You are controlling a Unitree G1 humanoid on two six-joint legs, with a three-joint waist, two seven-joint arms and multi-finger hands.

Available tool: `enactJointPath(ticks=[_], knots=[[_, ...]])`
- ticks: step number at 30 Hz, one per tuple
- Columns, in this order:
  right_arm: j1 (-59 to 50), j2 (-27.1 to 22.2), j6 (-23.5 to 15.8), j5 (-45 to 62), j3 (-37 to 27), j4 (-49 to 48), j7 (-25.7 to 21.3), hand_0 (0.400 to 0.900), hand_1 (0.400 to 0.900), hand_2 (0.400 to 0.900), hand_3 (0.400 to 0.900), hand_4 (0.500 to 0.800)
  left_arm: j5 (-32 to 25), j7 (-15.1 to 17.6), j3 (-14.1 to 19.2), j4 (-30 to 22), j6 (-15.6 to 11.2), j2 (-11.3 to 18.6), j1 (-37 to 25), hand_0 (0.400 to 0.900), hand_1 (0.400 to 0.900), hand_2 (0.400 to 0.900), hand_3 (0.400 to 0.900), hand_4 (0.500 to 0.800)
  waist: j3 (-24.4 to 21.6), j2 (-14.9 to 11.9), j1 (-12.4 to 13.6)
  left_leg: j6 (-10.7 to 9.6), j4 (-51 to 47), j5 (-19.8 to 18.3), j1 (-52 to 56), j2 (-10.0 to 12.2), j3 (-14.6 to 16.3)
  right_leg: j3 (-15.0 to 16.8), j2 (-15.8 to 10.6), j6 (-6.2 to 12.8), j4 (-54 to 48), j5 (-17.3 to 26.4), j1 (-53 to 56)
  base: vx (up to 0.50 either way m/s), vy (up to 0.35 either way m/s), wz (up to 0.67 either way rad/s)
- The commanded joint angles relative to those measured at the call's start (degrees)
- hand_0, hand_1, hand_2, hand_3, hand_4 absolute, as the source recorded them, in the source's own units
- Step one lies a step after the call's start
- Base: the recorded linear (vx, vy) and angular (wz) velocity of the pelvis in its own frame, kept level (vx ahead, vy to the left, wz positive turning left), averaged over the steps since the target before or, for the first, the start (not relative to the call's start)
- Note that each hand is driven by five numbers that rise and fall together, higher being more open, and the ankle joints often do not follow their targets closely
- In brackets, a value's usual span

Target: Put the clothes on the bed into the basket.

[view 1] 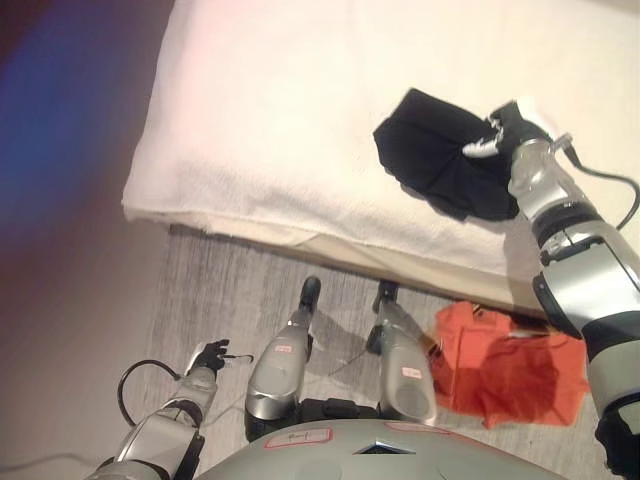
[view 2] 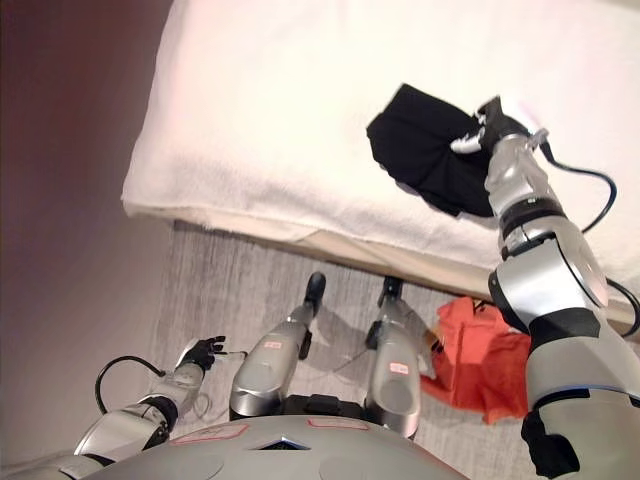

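Gripping black garment point(view 1: 437, 150) near bed point(view 1: 300, 120) edge, right robot hand point(view 1: 505, 132).

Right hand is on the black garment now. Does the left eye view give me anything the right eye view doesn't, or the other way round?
Only the left eye view shows most of the orange cloth on the floor, clear of the right arm. Only the right eye view shows the right arm covering that cloth's right part. Both show the black garment bunched on the white bed, the right hand on its right edge, and the left hand low over the floor, holding nothing. No basket appears in either.
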Motion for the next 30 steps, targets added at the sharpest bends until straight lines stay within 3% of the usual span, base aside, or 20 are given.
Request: enactJointPath(ticks=[1,17,30], knots=[[-5.2,-6.6,-0.4,0.8,1.5,1.7,-1.9,0.4,0.4,0.4,0.4,0.5,0.3,0.1,-0.6,6.0,1.6,3.0,0.2,0.9,0.9,0.9,0.9,0.8,-1.6,1.2,-1.4,-2.5,-3.1,1.0,0.9,2.2,-0.3,0.4,-0.9,3.56,2.6,-3.4,3.6,0.1,-0.014,-0.3],[9.4,-14.9,-0.5,-1.9,-5.7,3.3,1.0,0.4,0.4,0.4,0.4,0.5,5.0,-2.9,1.8,8.2,2.5,3.1,3.1,0.9,0.9,0.9,0.9,0.8,-10.6,0.4,-7.7,-1.3,-3.1,-3.0,9.9,3.3,7.8,7.8,1.2,4.17,0.4,-3.0,9.0,0.04,0.011,-0.36],[21.6,-19.7,0.1,-2.1,-13.6,7.3,3.4,0.4,0.4,0.4,0.4,0.5,6.9,-4.3,1.4,8.0,2.7,3.6,2.6,0.9,0.9,0.9,0.9,0.8,-12.3,0.2,-11.3,-0.5,-3.1,-4.9,14.2,3.7,13.9,13.4,2.8,4.68,0.5,-2.3,9.6,0.0,0.008,-0.32]])
